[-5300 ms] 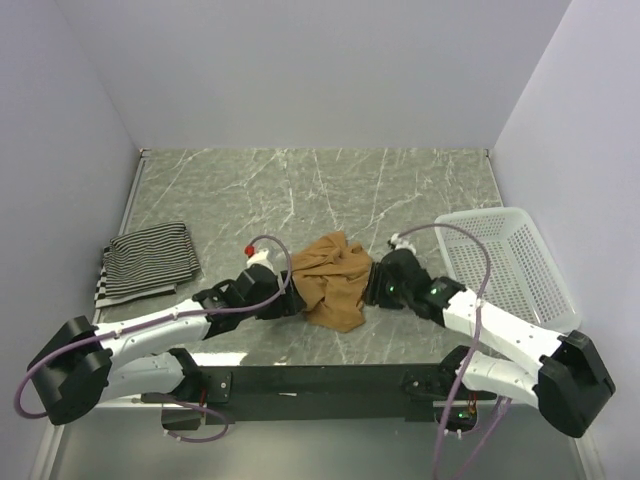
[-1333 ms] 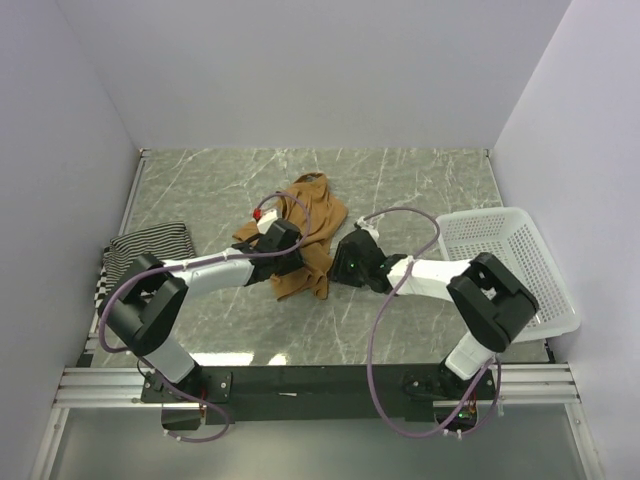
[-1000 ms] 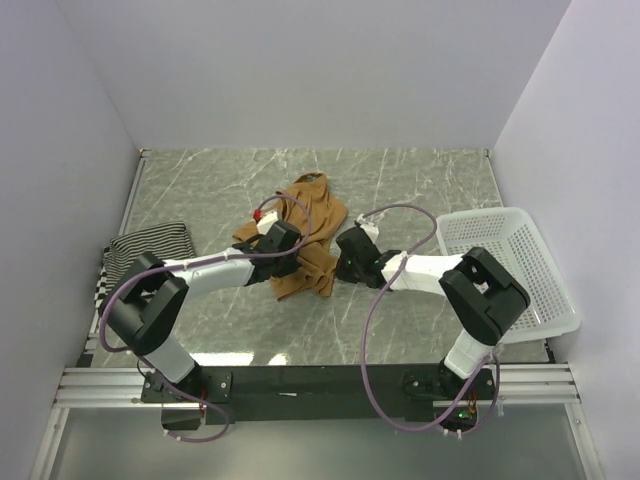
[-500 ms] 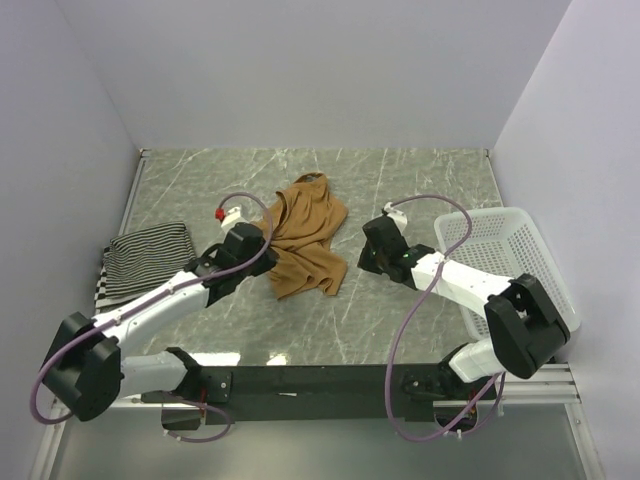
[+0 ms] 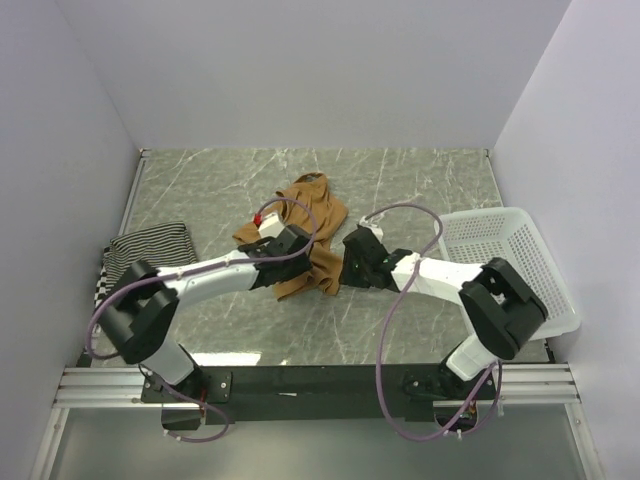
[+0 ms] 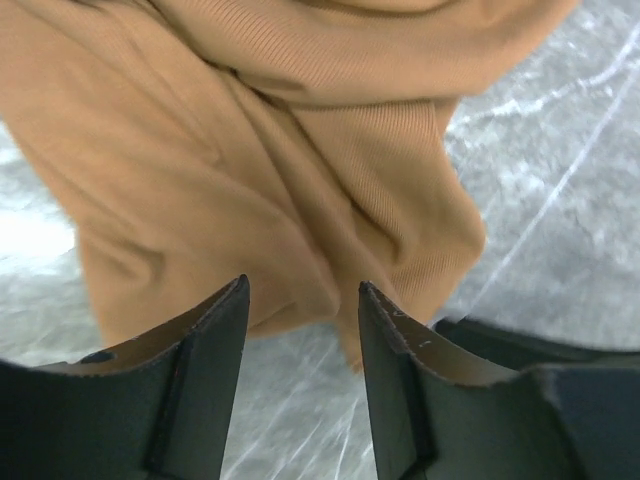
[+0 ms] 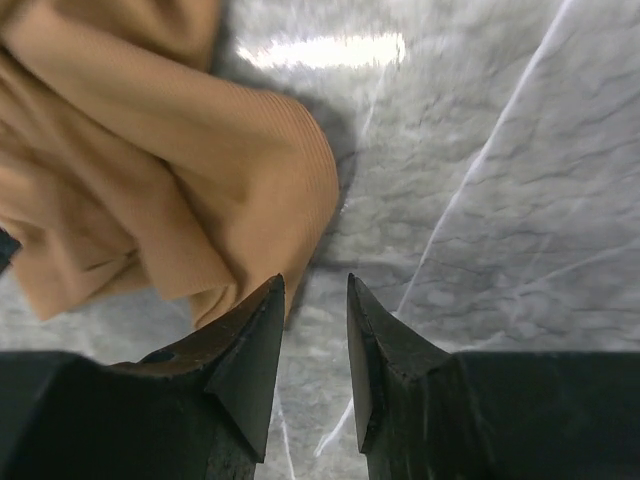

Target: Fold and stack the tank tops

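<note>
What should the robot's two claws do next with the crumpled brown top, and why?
Probably nudge forward and pinch the near edge of the brown top. The left claw and right claw both stand open and empty, that edge lies just ahead of their tips, and the top is bunched, not yet folded.

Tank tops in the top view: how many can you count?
2 clear: a tan-brown top crumpled in the middle, and a striped top folded at the left edge. Bolder stripes peeking out under it may be a third.
</note>
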`<control>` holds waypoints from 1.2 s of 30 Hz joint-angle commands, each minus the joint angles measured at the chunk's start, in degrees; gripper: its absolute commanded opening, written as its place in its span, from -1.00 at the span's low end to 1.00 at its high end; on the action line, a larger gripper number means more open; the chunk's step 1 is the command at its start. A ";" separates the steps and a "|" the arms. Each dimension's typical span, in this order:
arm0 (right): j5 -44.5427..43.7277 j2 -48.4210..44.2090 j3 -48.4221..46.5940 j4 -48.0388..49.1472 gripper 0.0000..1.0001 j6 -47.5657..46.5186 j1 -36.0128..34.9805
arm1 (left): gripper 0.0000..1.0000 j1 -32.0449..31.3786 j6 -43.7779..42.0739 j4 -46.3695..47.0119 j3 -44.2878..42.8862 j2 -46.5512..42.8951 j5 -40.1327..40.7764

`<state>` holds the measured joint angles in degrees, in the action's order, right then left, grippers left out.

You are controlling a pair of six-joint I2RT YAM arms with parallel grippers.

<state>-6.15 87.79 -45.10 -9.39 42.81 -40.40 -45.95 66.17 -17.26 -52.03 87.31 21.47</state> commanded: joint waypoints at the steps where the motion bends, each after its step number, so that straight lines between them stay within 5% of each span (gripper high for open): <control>1: -0.70 3.17 -2.80 1.21 -0.22 1.75 -1.25 | 0.04 -0.36 4.23 -1.56 -4.39 3.83 3.49; 8: -0.96 6.34 -3.15 3.23 -0.24 2.63 -1.61 | -0.10 -0.98 4.67 -1.90 -5.54 8.49 4.45; 15: -2.28 8.10 -4.29 1.75 -0.92 2.28 -1.26 | -0.99 -0.28 2.12 -0.84 -4.48 6.13 3.22; 26: -9.83 -11.04 0.89 -10.27 -1.00 -4.31 8.59 | -0.99 7.98 -0.43 -6.73 10.36 -25.94 4.28; 32: -13.53 -17.04 0.55 -18.29 -1.00 -6.68 8.85 | -0.99 9.13 6.41 -15.35 18.35 -41.93 4.46; 36: -12.22 -15.02 2.47 -17.51 -0.70 -7.21 8.85 | -0.99 9.13 13.01 -12.81 28.37 -47.40 -4.58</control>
<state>-16.71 71.68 -43.94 -23.83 37.17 -31.51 -37.01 73.36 -28.71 -28.80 42.26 23.11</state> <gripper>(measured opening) 0.136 0.013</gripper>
